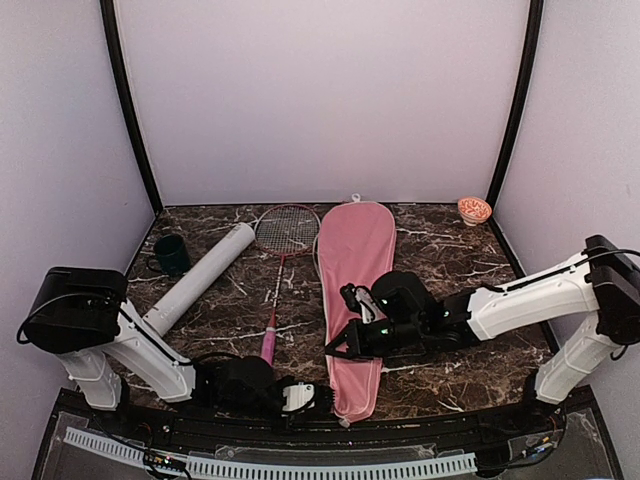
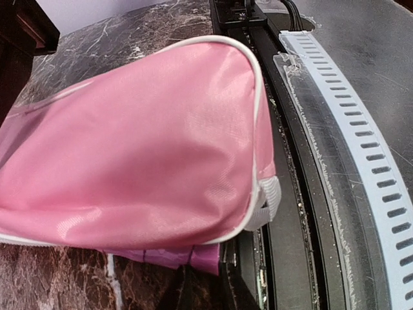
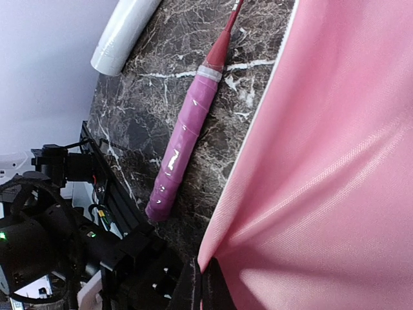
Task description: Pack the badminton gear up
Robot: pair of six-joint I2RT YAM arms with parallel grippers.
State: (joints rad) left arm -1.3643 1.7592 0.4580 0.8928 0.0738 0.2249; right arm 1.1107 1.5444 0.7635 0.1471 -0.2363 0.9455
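Observation:
The large pink cover (image 1: 355,290) lies lengthwise mid-table, narrow end toward me. My right gripper (image 1: 334,350) is shut on its left edge and pinches the fabric up; the wrist view shows the fingers (image 3: 203,287) closed on the cover (image 3: 322,161). My left gripper (image 1: 320,393) is at the cover's near end (image 2: 142,142), its jaws slightly apart and empty, the tips just at a purple-pink handle end (image 2: 193,259) that pokes out from under the cover. One racket (image 1: 278,285) lies left of the cover, its handle (image 3: 184,139) free. The pale grey tube (image 1: 200,278) lies farther left. No shuttlecocks are in view.
A dark green cup (image 1: 171,254) stands at the back left beside the tube. An orange-patterned bowl (image 1: 474,209) sits at the back right corner. A slotted white cable rail (image 2: 348,148) runs along the table's near edge. Walls close in three sides.

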